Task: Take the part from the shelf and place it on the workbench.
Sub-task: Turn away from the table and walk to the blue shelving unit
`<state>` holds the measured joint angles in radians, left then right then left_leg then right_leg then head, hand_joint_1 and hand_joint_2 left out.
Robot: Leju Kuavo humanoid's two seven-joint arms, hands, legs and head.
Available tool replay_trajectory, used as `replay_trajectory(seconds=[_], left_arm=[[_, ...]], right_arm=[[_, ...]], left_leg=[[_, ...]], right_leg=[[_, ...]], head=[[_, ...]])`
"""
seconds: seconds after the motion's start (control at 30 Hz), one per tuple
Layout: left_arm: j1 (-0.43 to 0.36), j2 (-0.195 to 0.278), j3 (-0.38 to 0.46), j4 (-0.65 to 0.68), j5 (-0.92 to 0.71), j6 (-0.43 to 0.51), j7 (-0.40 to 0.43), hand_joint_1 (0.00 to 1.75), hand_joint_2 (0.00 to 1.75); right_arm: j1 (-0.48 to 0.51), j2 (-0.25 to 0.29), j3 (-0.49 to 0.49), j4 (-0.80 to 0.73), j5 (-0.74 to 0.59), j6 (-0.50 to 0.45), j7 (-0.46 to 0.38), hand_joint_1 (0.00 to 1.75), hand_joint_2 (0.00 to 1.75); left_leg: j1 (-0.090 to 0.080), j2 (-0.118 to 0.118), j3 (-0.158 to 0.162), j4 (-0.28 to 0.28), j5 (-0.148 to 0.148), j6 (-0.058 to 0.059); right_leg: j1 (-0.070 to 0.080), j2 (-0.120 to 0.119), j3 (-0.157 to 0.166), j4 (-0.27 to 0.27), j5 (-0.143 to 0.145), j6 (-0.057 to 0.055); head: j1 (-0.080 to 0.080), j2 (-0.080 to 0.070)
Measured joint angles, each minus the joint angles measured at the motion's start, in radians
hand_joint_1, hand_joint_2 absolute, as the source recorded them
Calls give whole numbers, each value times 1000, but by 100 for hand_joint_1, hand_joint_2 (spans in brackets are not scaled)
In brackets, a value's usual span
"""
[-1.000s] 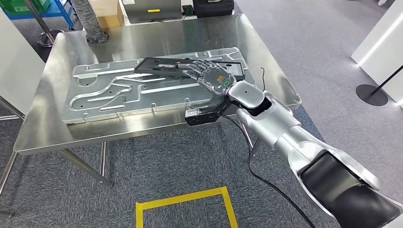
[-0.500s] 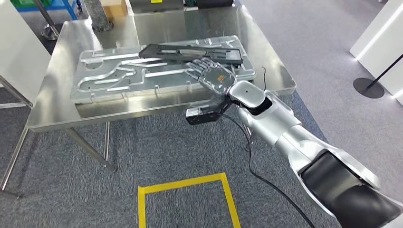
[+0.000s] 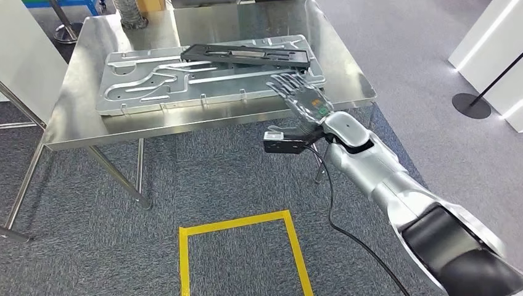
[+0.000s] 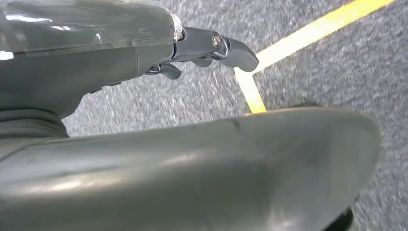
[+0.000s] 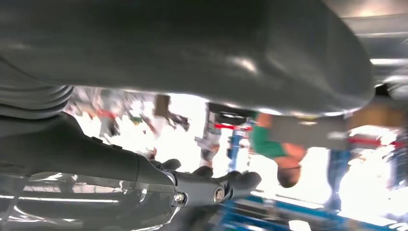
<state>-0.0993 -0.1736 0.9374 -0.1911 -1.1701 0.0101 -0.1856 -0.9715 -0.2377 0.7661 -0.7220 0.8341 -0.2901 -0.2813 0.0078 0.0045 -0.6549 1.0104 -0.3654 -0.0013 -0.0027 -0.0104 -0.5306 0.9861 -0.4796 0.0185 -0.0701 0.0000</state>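
Now flat black part (image 3: pixel 247 55) lies on ribbed metal plate (image 3: pixel 185 83) — right hand (image 3: pixel 302 98) splayed, empty.

workbench (image 3: pixel 80 132): brushed steel, reflective | plate (image 3: pixel 123 98): machined bare metal, satin | part (image 3: pixel 247 57): matt black plastic | floor (image 3: pixel 92 246): rough grey carpet | right hand (image 3: pixel 302 98): glossy silver-grey

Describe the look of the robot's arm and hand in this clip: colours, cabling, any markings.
The right arm has glossy silver shells with a black section near the shoulder. The right hand has dark translucent fingers and a small green and orange marking on its back. A black camera box sits under the wrist, with a black cable trailing down. The left hand shows grey, dark-tipped fingers.
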Motion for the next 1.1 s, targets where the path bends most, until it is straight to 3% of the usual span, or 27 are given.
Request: replay_trajectory(seconds=[0.07,0.17,0.2,0.23,0.27,0.33,0.4,0.43,0.5,0.53,0.57,0.67,0.7,0.73,0.77,0.8,0.83,0.87,0.93,0.97,1.03,1.07,1.1], left_arm=[[10,0,9,0,7,4,-6,0,0],[24,0,18,0,15,11,-12,0,0],[27,0,21,0,16,13,-12,0,0],[28,0,24,0,16,14,-12,0,0],[29,1,27,0,15,15,-10,0,0],[29,1,31,0,9,15,-3,0,0],[27,1,32,0,-2,13,4,0,0],[26,2,32,0,-8,10,8,0,0],[26,2,31,0,-20,5,13,0,0],[24,2,31,0,-25,3,15,0,0],[21,2,31,0,-28,1,16,0,0],[8,3,30,0,-34,-1,14,0,0],[4,3,30,0,-35,-1,14,0,0],[-1,3,29,0,-36,-1,13,0,0],[-6,3,27,0,-37,-1,13,0,0],[-11,3,24,0,-39,-1,14,0,0],[-17,3,21,0,-41,-1,15,0,0],[-22,3,17,0,-44,-1,16,0,0],[-29,2,11,0,-48,-2,21,0,0],[-30,2,9,0,-50,-2,25,0,0],[-28,2,7,0,-53,-4,32,0,0],[-26,2,6,0,-55,-5,36,0,0],[-22,3,6,0,-55,-5,40,0,0]], right_arm=[[85,-36,-71,35,-71,-74,-29,0,0],[261,-86,-205,92,-206,-155,-66,0,0],[325,-97,-258,116,-258,-168,-74,0,0],[386,-104,-317,144,-310,-172,-79,0,0],[445,-106,-377,176,-356,-168,-79,0,0],[551,-102,-491,241,-435,-133,-61,0,0],[640,-87,-593,301,-505,-72,-17,0,0],[677,-72,-639,327,-541,-34,13,0,0],[748,-29,-727,379,-608,48,84,0,0],[781,-2,-768,403,-638,84,119,0,0],[812,27,-804,423,-662,114,149,0,0],[872,110,-884,466,-706,179,224,0,0],[882,137,-905,477,-713,193,241,0,0],[889,159,-924,485,-719,202,251,0,0],[893,181,-943,491,-724,209,256,0,0],[896,200,-960,496,-728,216,257,0,0],[895,215,-972,499,-730,221,252,0,0],[894,228,-981,500,-731,227,245,0,0],[889,247,-995,503,-733,235,228,0,0],[887,255,-1002,504,-735,238,220,0,0],[884,270,-1015,509,-740,244,205,0,0],[882,275,-1020,511,-741,248,200,0,0],[880,280,-1024,512,-740,251,196,0,0]], left_leg=[[2,-5,-11,29,-42,-9],[5,-5,-53,206,-180,-18],[5,-5,-59,261,-200,-21],[6,-4,-51,288,-196,-22],[6,-4,-27,279,-173,-22],[5,-9,62,169,-133,-17],[2,-16,145,40,-145,-7],[0,-18,163,6,-159,-1],[0,-14,163,-11,-153,14],[1,-12,157,-14,-143,23],[2,-9,148,-19,-130,32],[0,0,108,-21,-92,44],[-2,3,92,-20,-80,43],[-3,7,74,-18,-67,41],[-4,10,56,-15,-55,38],[-4,12,37,-11,-43,35],[-3,13,20,-6,-32,31],[-4,14,7,-1,-22,25],[-5,17,-7,2,2,13],[-5,19,-10,-1,15,6],[-1,19,-17,-6,25,-7],[0,16,-25,8,-1,-12],[2,12,-36,43,-49,-18]], right_leg=[[-4,-11,-3,-13,17,-11],[-5,-25,-27,-14,40,-19],[-5,-29,-39,-11,47,-18],[-5,-31,-51,-8,54,-16],[-5,-32,-64,-3,60,-14],[-6,-32,-89,9,69,-7],[-5,-30,-105,20,80,3],[-4,-28,-108,21,87,9],[-5,-24,-110,17,100,21],[-6,-18,-115,21,90,26],[-8,-11,-123,40,60,31],[-13,2,-163,199,-91,41],[-14,2,-168,258,-115,43],[-16,2,-163,296,-111,45],[-17,2,-144,304,-85,47],[-20,2,-107,280,-53,47],[-22,3,-53,223,-36,45],[-22,3,14,139,-41,41],[-17,4,108,4,-77,26],[-12,5,122,-28,-85,16],[-10,3,104,-30,-66,-3],[-11,1,91,-30,-52,-14],[-12,-2,75,-30,-37,-22]], head=[[0,0],[0,0],[0,0],[0,0],[0,0],[0,0],[0,0],[0,0],[0,0],[0,0],[0,0],[0,0],[0,0],[0,0],[0,0],[0,0],[0,0],[0,0],[0,0],[0,0],[0,0],[0,0],[0,0]])
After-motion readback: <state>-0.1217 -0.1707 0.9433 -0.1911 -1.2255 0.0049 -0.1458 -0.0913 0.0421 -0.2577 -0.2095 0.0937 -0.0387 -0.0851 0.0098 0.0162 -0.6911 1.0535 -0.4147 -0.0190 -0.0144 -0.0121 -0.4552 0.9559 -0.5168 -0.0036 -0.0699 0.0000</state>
